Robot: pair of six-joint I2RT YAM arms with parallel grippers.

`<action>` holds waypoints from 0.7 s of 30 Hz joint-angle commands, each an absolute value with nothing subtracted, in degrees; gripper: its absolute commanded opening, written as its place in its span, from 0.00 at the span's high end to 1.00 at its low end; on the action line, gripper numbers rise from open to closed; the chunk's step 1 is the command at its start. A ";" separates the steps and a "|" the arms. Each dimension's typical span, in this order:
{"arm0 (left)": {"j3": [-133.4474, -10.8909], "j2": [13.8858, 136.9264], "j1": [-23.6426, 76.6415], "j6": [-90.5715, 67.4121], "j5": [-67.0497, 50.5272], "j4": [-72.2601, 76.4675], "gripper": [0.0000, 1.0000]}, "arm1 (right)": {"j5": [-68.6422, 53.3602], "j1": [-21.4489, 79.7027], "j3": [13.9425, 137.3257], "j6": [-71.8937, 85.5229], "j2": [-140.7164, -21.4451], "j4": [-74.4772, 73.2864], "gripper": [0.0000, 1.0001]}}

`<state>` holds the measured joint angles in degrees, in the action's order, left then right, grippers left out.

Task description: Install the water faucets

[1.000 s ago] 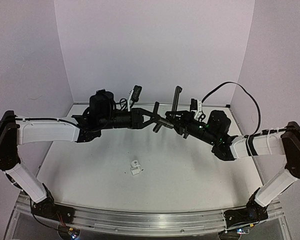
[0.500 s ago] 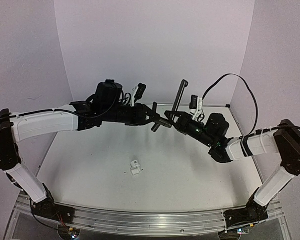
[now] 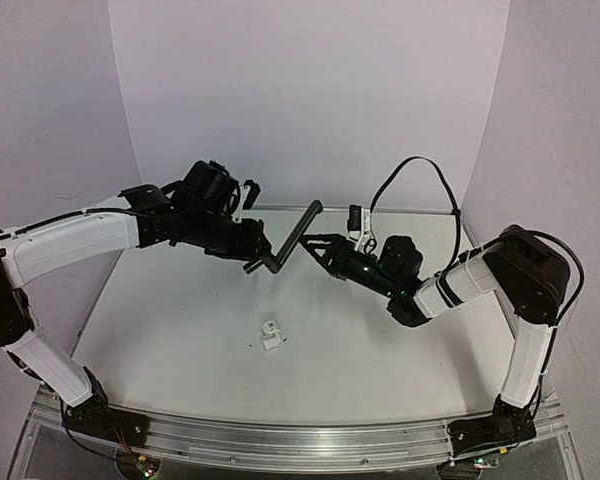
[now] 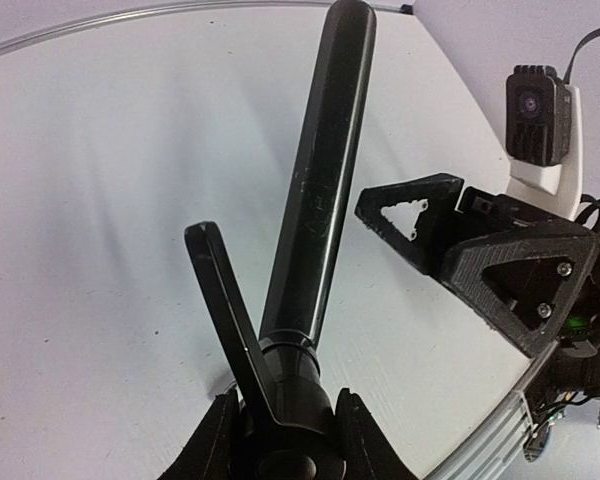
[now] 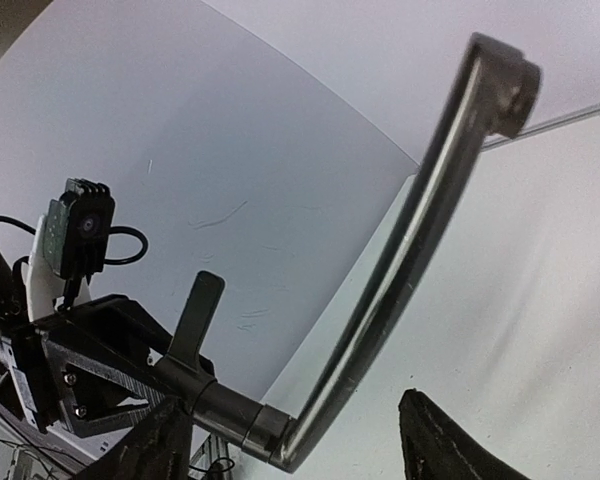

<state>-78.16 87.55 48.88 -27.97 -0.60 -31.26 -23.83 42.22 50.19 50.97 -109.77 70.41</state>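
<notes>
The black faucet spout [image 3: 298, 232] hangs in the air above the back of the table, and my left gripper [image 3: 258, 258] is shut on its thick base. In the left wrist view the spout [image 4: 320, 190] points away from the gripper [image 4: 285, 432], its flat lever [image 4: 225, 290] on the left. My right gripper [image 3: 316, 247] is open just right of the spout. In the right wrist view the spout's bend [image 5: 420, 230] lies between the spread jaws [image 5: 295, 428] without touching them. The white fitting [image 3: 271, 335] lies on the table, below both grippers.
White walls close the back and both sides of the white table [image 3: 180, 340]. A metal rail [image 3: 300, 440] runs along the near edge. A black cable [image 3: 410, 175] loops above the right wrist.
My right gripper has opened and let go of the spout. The left arm has carried the spout left and lower, and the spout now leans to the right.
</notes>
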 commanded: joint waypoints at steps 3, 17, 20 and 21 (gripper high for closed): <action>-87.44 84.25 48.69 -20.17 2.96 -43.51 1.00 | -27.23 42.28 47.19 40.72 -105.01 68.13 0.19; -98.40 85.34 48.68 -10.50 2.26 -58.13 1.00 | -53.32 42.36 65.41 -19.11 -97.28 25.43 0.14; -99.90 85.48 48.69 -8.71 1.11 -58.51 1.00 | -57.08 42.62 71.24 -19.13 -101.88 25.63 0.14; -100.53 85.64 48.70 -8.15 0.70 -58.64 1.00 | -58.07 42.87 72.92 -18.94 -103.21 25.81 0.14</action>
<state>-95.38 86.76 48.80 -12.09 1.52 -59.14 -50.56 42.20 65.68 -11.19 -97.45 30.49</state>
